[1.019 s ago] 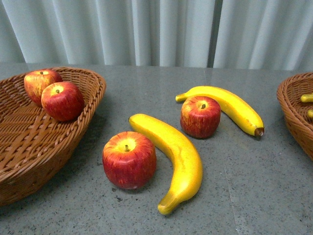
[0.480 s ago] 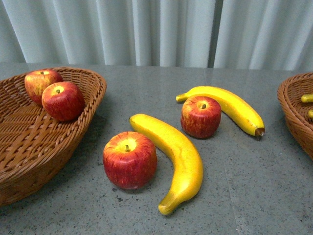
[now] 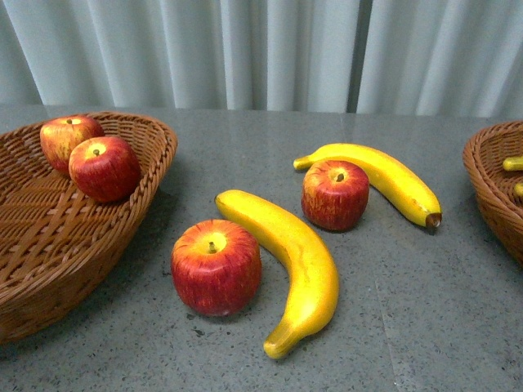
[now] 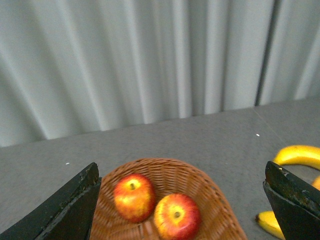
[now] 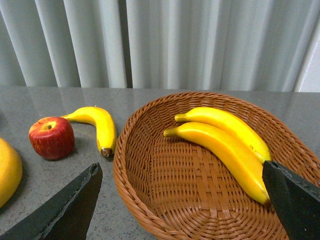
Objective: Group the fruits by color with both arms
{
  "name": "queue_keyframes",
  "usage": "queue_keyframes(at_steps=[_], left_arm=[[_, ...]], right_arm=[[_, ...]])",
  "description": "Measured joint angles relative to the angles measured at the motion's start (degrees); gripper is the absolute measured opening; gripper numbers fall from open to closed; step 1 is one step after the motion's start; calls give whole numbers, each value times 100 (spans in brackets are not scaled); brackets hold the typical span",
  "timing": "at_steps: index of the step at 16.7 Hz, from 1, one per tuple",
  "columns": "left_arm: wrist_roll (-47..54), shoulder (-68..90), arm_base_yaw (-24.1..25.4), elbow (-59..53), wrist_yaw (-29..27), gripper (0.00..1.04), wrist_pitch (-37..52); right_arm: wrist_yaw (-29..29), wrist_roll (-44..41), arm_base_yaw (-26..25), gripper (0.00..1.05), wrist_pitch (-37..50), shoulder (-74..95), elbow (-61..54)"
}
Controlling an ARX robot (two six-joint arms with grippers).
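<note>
Matte black, angular, wedge-shaped fingers (image 4: pixel 67 210) on the left hand (image 4: pixel 181 169), same black sharp-edged wedges on the right hand (image 5: pixel 180 171)

The left gripper (image 4: pixel 182 172) and the right gripper (image 5: pixel 181 170) both hold their black jaws spread wide, empty.

Low front view across table (image 3: pixel 458 327); wrist views above left basket (image 4: pixel 217 202), right basket (image 5: pixel 150 165); far banana (image 3: pixel 384 175) shared.
</note>
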Motion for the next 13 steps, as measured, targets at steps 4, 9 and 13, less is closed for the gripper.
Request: queue_keyframes(at_steps=[4, 9, 13], left_arm=[[1047, 1005, -1005, 551, 667, 98, -1281], [2039, 1609, -1488, 461, 1034, 98, -1784], [2374, 2253, -1679, 431, 1342, 98, -1657]], right_arm=[[0, 0, 0, 98, 0, 0, 0], [0, 0, 0, 98, 2, 0, 0], [0, 0, 0, 98, 2, 2, 0]])
